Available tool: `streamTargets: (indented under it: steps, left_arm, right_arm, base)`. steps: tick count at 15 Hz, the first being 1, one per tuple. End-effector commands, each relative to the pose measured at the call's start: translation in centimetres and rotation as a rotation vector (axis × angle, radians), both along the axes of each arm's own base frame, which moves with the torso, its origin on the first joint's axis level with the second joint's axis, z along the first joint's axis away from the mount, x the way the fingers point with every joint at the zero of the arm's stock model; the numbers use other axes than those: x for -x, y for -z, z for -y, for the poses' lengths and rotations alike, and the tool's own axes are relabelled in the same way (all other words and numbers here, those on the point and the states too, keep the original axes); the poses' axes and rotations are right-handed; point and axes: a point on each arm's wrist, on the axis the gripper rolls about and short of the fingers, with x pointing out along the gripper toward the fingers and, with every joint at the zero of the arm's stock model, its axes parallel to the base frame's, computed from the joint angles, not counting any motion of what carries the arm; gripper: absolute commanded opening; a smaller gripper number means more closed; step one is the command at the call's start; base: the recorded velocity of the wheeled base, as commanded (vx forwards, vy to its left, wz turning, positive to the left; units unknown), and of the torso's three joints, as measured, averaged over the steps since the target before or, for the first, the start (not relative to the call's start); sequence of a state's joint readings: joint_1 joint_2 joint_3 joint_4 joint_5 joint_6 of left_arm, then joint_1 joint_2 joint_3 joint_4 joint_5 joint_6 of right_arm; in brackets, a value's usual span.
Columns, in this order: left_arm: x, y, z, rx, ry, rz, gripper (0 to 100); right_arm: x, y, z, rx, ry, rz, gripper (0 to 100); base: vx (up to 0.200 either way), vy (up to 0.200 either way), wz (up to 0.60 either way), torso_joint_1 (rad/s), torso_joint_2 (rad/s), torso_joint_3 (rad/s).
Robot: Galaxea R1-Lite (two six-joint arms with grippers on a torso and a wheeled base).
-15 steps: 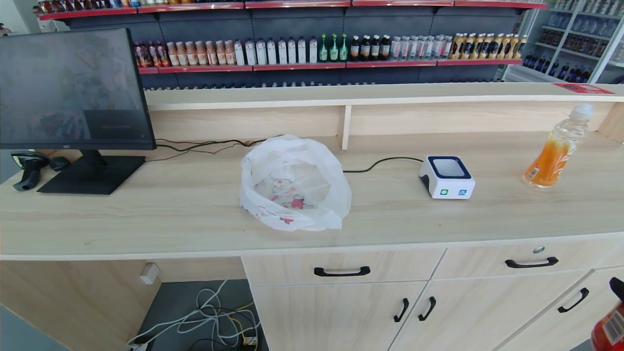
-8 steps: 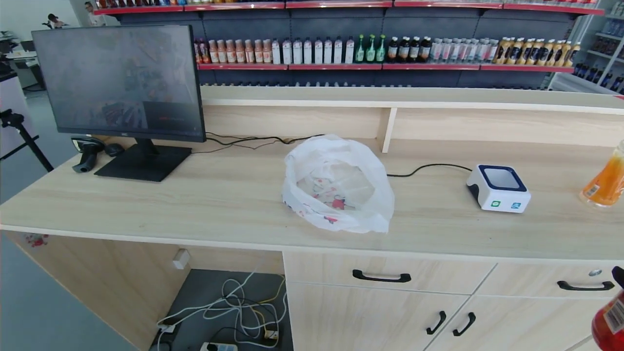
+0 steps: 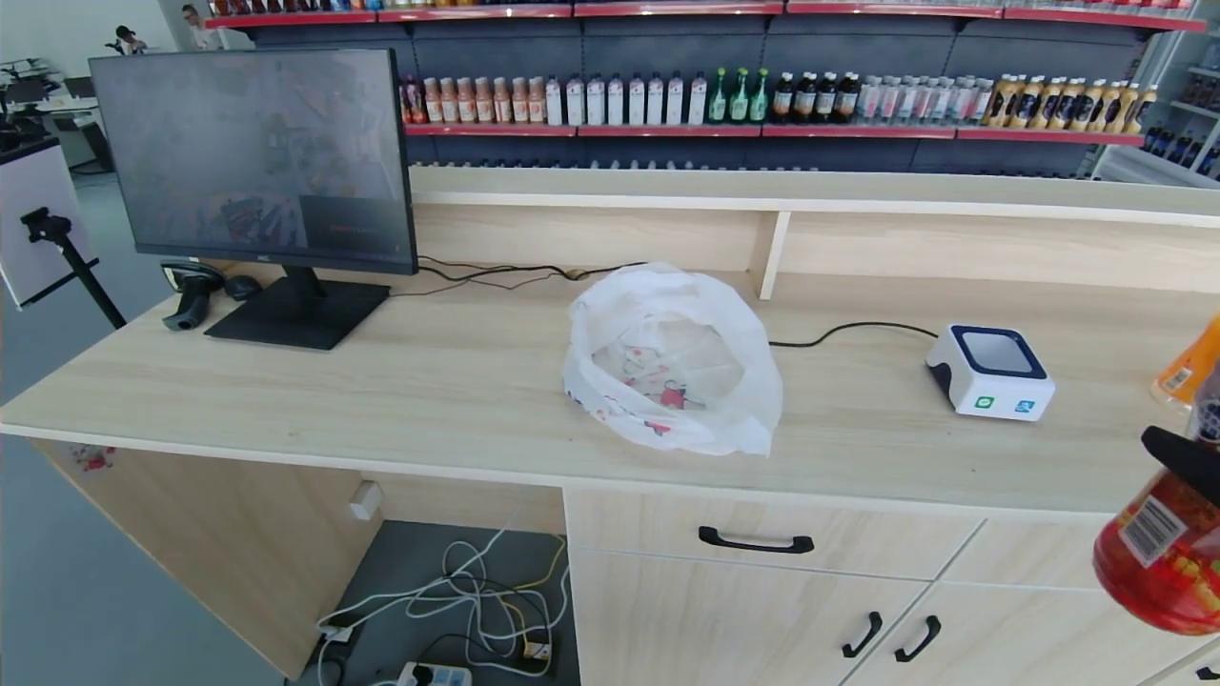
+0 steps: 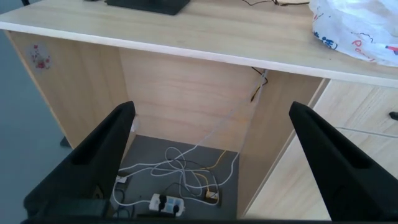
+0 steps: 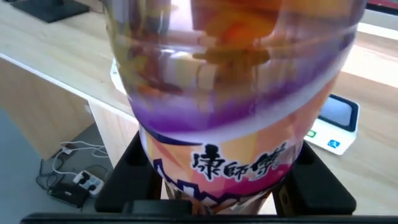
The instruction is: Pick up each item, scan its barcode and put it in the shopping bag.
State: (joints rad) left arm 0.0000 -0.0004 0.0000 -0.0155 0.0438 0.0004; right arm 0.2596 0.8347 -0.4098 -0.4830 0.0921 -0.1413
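Note:
My right gripper (image 3: 1187, 467) is shut on a bottle of red drink (image 3: 1158, 562) with a barcode label, held in front of the counter's right end, below and right of the white barcode scanner (image 3: 991, 372). In the right wrist view the bottle (image 5: 230, 81) stands between the gripper's fingers (image 5: 134, 177), with the scanner (image 5: 336, 121) behind it. The white shopping bag (image 3: 672, 357) lies open in the middle of the counter. An orange drink bottle (image 3: 1191, 367) stands at the far right. My left gripper (image 4: 208, 168) is held open in front of the counter, left of the bag (image 4: 360, 25).
A monitor (image 3: 257, 162) and a hand-held scanner (image 3: 191, 291) stand at the counter's (image 3: 429, 381) left end. The scanner's cable runs behind the bag. Drawers and doors are below; loose cables (image 3: 457, 610) lie on the floor. Shelves of bottles are behind.
The head camera has turned left, so everything sits further right in the picture. The right gripper with the red bottle has risen from the lower right corner towards counter height.

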Motion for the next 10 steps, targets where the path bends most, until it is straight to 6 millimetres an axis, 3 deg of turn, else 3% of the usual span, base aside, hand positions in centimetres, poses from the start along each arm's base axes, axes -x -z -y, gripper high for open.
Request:
streamTargets:
  steps: [1, 3, 5, 7, 10]
  left_arm:
    - [0.0, 0.0, 0.0, -0.001, -0.002, -0.001, 100]
    - [0.0, 0.0, 0.0, -0.004, 0.001, -0.001, 100]
    - [0.0, 0.0, 0.0, -0.007, 0.001, 0.001, 100]
    - [0.0, 0.0, 0.0, -0.003, 0.001, -0.001, 100]
    - [0.0, 0.0, 0.0, -0.003, -0.001, 0.001, 100]
  right_arm:
    - [-3.7, -0.8, -2.0, -0.021, -0.078, -0.046, 0]
    - [-6.0, -0.7, -3.4, -0.043, -0.117, -0.047, 0]
    - [-11.6, 0.1, -6.0, -0.119, -0.144, 0.019, 0]
    - [-15.3, 1.1, -7.8, -0.156, -0.158, 0.096, 0]
    - [-17.5, 1.6, -10.8, -0.174, -0.232, 0.137, 0]
  base:
    - [0.000, 0.000, 0.00, 0.000, 0.00, 0.000]
    - [0.000, 0.000, 0.00, 0.000, 0.00, 0.000]
    - [0.000, 0.000, 0.00, 0.000, 0.00, 0.000]
    - [0.000, 0.000, 0.00, 0.000, 0.00, 0.000]
    - [0.000, 0.000, 0.00, 0.000, 0.00, 0.000]
